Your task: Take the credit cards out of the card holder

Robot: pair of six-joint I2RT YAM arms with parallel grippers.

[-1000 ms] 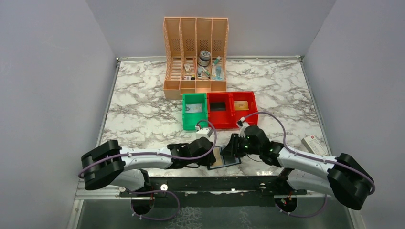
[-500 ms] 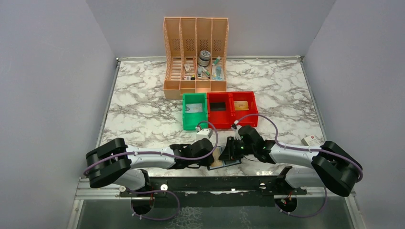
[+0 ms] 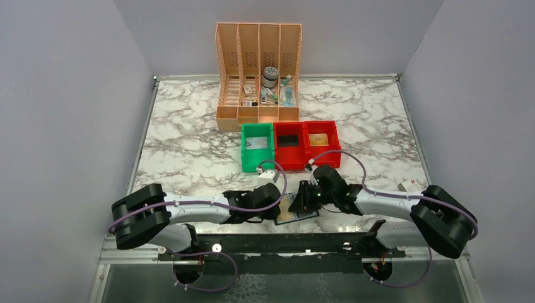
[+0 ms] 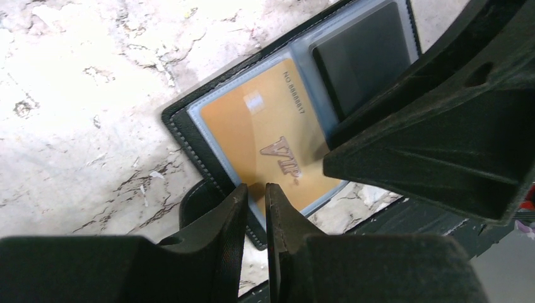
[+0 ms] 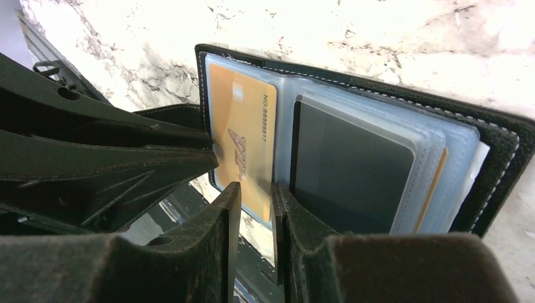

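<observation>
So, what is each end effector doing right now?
Left end effector: closed on the wallet edge.
Right end effector: nearly closed; grip cannot be told.

The left arm point(image 3: 195, 208) and right arm point(image 3: 385, 203) lie low along the near edge of the table point(image 3: 189, 151), reaching inward toward its middle. The left gripper point(image 4: 255, 189) and right gripper point(image 5: 255, 188) face each other, tips close together. Each has its fingers nearly closed, with a narrow slit between.

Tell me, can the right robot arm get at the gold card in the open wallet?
Probably yes. The right gripper sits at the gold card, nothing between them, though the card is tucked in a clear sleeve of the card holder.
</observation>
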